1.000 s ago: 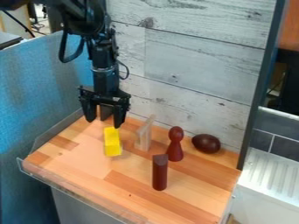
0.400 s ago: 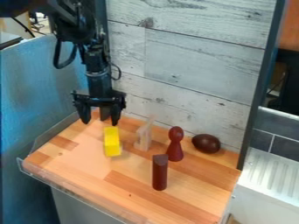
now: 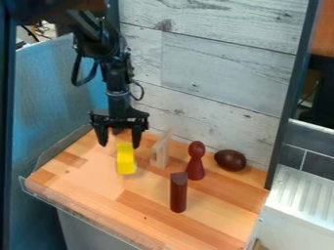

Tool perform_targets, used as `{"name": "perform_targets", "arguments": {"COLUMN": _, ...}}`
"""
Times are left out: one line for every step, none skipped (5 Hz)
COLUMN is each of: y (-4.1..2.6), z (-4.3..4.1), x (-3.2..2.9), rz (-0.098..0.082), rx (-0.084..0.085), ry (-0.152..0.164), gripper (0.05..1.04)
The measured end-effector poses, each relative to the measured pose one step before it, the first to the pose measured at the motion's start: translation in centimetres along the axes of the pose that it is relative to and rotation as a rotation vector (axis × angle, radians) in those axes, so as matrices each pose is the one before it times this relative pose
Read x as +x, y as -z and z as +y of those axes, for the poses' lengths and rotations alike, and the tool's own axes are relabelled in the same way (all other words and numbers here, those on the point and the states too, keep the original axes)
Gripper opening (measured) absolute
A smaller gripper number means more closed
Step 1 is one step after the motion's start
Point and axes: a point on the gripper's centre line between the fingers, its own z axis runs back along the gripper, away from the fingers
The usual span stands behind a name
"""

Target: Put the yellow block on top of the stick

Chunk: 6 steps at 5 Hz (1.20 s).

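Note:
The black gripper hangs at the left rear of the wooden board, its two fingers spread wide open with nothing held. Just below and in front of it, the yellow block rests on the board, its top end near the gap between the fingertips. The stick, a dark red upright cylinder, stands to the right and nearer the front, with nothing on its top.
Right of the block stands a pale wooden piece. Beyond it are a dark red pawn-shaped figure and a brown egg-shaped object. A plank wall rises behind the board, which has a clear raised edge along its front.
Since the middle frame the gripper has moved right and lower, toward the yellow block; before that it had shifted left. The block and other objects stay where they were.

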Motion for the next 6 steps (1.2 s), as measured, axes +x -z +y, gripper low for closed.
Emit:
{"name": "perform_targets", "arguments": {"y": 0.118, "z": -0.113, "x": -0.043, "rz": 0.0029, "rx": 0.0009, "ry": -0.0128, "gripper": 1.004}}
{"name": "perform_targets", "arguments": {"y": 1.343, "z": 0.157, "x": -0.550, "rz": 0.0390, "rx": 0.0140, "ry": -0.0187, "gripper": 1.004}}
{"name": "perform_targets", "arguments": {"y": 0.554, "z": 0.205, "x": 0.283, "rz": 0.0067, "rx": 0.0120, "ry": -0.0073, "gripper": 1.004}}
{"name": "perform_targets", "arguments": {"y": 0.897, "z": -0.163, "x": -0.046, "rz": 0.0313, "rx": -0.0050, "ry": -0.0016, "gripper": 0.938}}
{"name": "perform_targets", "arguments": {"y": 0.006, "z": -0.212, "x": 0.288, "rz": -0.0176, "rx": -0.0290, "ry": 0.0149, "gripper": 0.649}}
{"name": "perform_targets", "arguments": {"y": -0.121, "z": -0.076, "x": -0.244, "rz": -0.0197, "rx": -0.0367, "ry": 0.0639, "gripper": 0.533}}
